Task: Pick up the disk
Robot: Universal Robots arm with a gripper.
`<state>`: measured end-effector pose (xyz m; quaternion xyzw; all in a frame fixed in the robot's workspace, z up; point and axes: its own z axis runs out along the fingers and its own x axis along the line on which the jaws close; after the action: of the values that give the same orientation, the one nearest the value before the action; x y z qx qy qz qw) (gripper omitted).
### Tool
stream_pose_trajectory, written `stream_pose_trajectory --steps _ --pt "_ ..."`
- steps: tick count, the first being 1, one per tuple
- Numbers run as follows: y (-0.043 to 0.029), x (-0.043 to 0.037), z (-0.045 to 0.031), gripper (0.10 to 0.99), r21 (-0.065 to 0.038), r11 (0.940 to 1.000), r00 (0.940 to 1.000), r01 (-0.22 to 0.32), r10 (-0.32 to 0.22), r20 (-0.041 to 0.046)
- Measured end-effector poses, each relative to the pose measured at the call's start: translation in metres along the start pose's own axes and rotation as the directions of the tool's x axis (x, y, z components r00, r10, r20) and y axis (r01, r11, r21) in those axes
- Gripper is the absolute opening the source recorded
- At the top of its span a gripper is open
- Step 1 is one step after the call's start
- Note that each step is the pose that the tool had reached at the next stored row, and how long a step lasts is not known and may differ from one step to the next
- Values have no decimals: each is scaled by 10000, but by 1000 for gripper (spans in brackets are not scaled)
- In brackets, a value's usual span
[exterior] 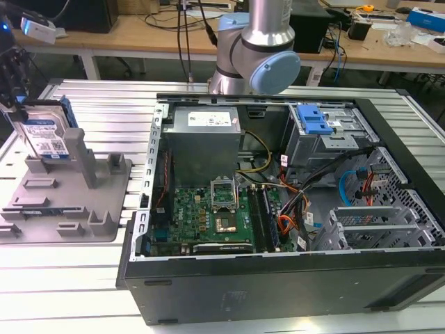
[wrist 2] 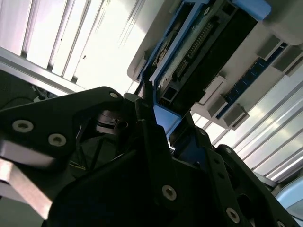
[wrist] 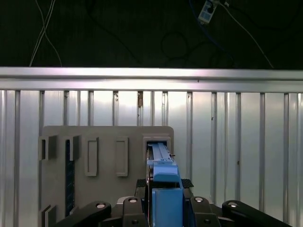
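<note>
One gripper (wrist: 163, 208) clamped on the disk (exterior: 47, 136), disk upright w/ blue rails, just above grey fixture tray (exterior: 69, 202) at exterior view's left, open PC case (exterior: 292, 209) well apart to its right.

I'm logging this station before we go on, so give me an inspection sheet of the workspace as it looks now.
Surface: ribbed metal table.
Job's things: disk held upright just above the grey holder, at the exterior view's left.
Clutter: open computer case with blue bracket.
Pincer: pincer closed on the disk's blue edge.
Cables: orange, black and blue wires inside the case.
Surroundings: wooden benches behind.
</note>
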<state>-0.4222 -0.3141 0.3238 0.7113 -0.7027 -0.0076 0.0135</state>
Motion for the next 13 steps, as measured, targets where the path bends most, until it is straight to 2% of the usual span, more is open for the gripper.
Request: stream_pose_trajectory --steps 3,7,13 --pt "4 4 -128 369 0 10000 10000 0 0 25" --pt "13 13 -456 369 1 10000 10000 2 -2 62" --pt "22 25 -766 369 0 10000 10000 2 -2 83"
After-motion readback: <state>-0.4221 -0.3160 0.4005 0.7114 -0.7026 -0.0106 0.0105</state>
